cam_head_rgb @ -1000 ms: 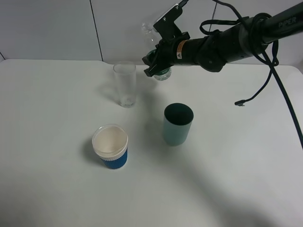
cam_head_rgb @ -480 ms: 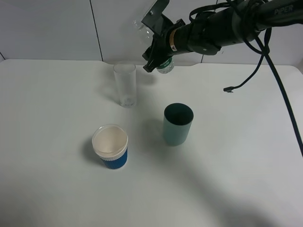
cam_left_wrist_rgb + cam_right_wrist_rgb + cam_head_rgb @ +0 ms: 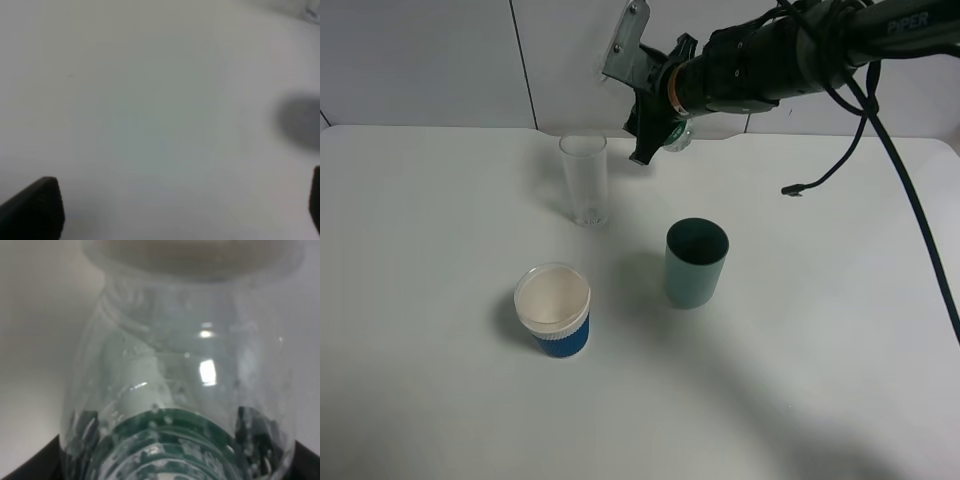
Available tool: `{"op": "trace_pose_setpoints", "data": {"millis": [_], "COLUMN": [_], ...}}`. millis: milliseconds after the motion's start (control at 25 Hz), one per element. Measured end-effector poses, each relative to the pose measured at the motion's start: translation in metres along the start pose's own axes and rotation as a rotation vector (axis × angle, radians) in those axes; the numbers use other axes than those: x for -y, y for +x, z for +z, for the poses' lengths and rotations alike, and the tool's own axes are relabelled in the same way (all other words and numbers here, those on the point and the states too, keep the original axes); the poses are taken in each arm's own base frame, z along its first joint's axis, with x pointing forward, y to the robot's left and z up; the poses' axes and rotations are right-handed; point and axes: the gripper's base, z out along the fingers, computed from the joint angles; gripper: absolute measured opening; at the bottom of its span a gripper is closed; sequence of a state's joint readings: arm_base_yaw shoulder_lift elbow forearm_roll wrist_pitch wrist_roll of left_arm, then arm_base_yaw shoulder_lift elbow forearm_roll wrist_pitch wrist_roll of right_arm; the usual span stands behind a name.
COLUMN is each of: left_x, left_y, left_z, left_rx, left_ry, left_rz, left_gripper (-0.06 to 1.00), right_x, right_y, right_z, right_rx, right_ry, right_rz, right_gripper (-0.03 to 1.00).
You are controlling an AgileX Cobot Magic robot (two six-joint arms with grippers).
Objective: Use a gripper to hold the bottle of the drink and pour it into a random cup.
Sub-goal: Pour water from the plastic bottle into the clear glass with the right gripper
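A white table (image 3: 440, 380) is seen over almost the whole exterior high view, matt and plain, with soft shadows beside the vessels. Behind it, along the top of the frame, a white wall (image 3: 420, 60) of panels is seen, divided by a dark vertical seam. A clear glass tumbler (image 3: 584, 180) is placed upright at the upper centre, a teal cup (image 3: 697, 262) at the centre, and a blue ribbed cup (image 3: 553, 312) with a white rim at the lower left of the teal one; all three are apart from each other. From the upper right a black arm is stretched to the upper centre, and a black cable (image 3: 840, 165) hangs from it. The right gripper (image 3: 656, 120) is held in the air above the table, to the upper right of the tumbler, and its jaws are pressed on the clear plastic bottle (image 3: 185, 390) with the green label. In the high view only the green lower part of the bottle is visible under the gripper. The long axis is tilted, with the base to the lower right and the neck end to the upper left; the neck itself is hidden there. The left gripper (image 3: 175, 215) is spread, with only bare table between its fingers.
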State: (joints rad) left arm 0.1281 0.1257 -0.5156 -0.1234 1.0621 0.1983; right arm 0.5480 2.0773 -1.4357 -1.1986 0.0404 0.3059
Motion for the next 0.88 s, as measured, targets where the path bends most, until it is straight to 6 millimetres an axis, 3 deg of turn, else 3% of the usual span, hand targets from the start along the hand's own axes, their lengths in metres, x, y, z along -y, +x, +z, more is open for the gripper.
{"op": "trace_pose_setpoints", "data": {"millis": [880], "left_x": [0.000], "left_y": [0.000], "left_z": [0.000], "left_rx": [0.000], "left_ry": [0.000], "left_rz": [0.000], "left_gripper": [0.99], "right_x": [-0.005], "right_y": [-0.012], "right_z": [-0.006], "right_rx": [-0.084], "right_ry": [0.042], "right_rz": [-0.363], "right_gripper": [0.56]}}
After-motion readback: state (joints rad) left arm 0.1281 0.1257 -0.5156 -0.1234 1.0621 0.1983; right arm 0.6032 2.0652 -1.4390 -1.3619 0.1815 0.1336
